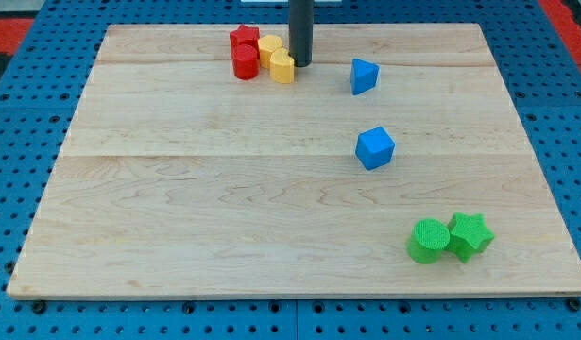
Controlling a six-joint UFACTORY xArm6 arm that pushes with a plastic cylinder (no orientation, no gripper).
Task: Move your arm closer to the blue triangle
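The blue triangle [364, 76] lies near the view's top, right of centre. My tip [300, 63] stands to its left, a short gap away, right beside the yellow heart block [282, 67]. A blue cube [375, 147] lies below the triangle toward the view's middle right.
A red star [243, 39], a red cylinder [245, 62] and a yellow block [269, 48] cluster with the yellow heart at the view's top, left of my tip. A green cylinder [427, 240] and a green star [469, 234] sit at the bottom right. The wooden board [177, 189] rests on a blue pegboard.
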